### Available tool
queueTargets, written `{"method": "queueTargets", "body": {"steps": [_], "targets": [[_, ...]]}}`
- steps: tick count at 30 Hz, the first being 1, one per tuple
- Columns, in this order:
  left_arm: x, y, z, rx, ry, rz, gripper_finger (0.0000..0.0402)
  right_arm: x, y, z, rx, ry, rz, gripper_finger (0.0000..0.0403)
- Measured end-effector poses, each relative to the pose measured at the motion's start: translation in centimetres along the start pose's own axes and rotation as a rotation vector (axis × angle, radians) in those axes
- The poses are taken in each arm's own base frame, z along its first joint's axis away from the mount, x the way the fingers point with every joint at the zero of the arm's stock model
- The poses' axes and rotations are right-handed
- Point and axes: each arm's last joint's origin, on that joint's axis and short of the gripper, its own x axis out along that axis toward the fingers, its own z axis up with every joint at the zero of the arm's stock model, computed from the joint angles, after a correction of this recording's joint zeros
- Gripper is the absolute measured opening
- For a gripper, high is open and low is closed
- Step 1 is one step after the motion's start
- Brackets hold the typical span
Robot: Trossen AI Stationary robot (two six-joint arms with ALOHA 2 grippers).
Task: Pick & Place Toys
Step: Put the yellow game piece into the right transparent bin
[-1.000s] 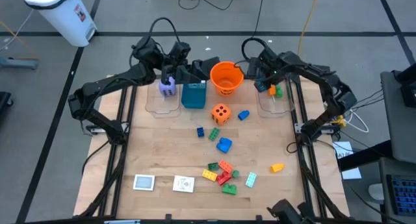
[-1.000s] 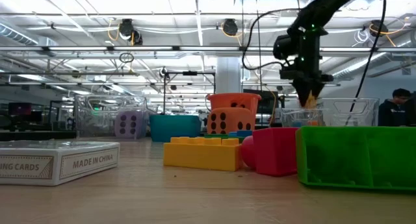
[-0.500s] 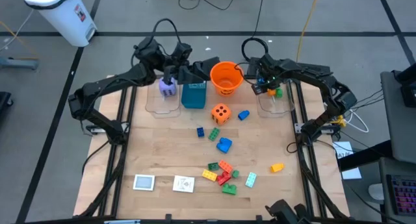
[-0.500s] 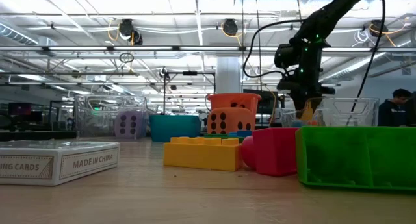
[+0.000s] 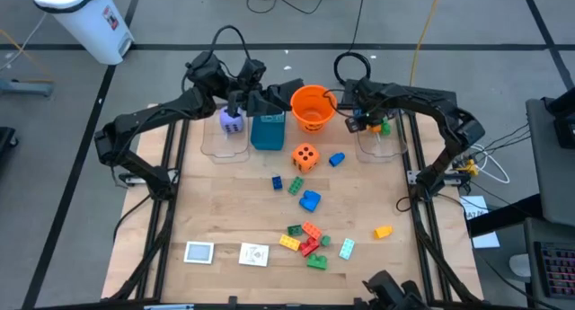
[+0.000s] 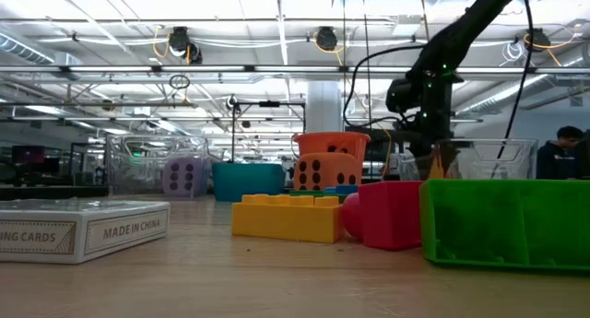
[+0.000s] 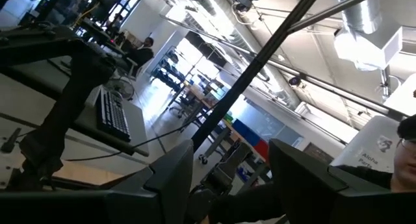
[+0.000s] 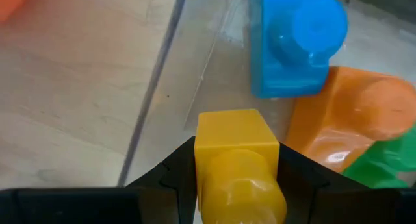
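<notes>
right pincer clamping yellow brick | has dropped lower into right clear bin | release seems next | left pincer parted, empty

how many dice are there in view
2. The orange die sits on the table in front of the orange bucket. The purple die is in the clear bin at the back left, under the left hand. None seems hidden.

Left hand fingers apart, aimed at room; keyboard on desk, person beyond.
</notes>
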Motion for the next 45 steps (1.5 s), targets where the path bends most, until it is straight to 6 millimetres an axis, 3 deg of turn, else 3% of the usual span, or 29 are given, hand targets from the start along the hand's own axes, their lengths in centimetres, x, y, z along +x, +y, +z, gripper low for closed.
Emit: {"method": "queueTargets", "body": {"steps": [21, 33, 45], "targets": [[0.0, 0.2, -0.1, -0.023, 0.008, 0.014, 0.0209, 0.6, -0.9, 0.6, 0.036, -0.014, -0.004, 0.0139], [0.0, 0.2, -0.1, -0.023, 0.004, 0.017, 0.0209, 0.6, -0.9, 0.7, 0.03, -0.028, -0.005, 0.0168], [0.0, 0.2, -0.1, -0.023, -0.01, 0.026, 0.0209, 0.2, -0.9, 0.7, -0.006, -0.044, 0.002, 0.0169]]}}
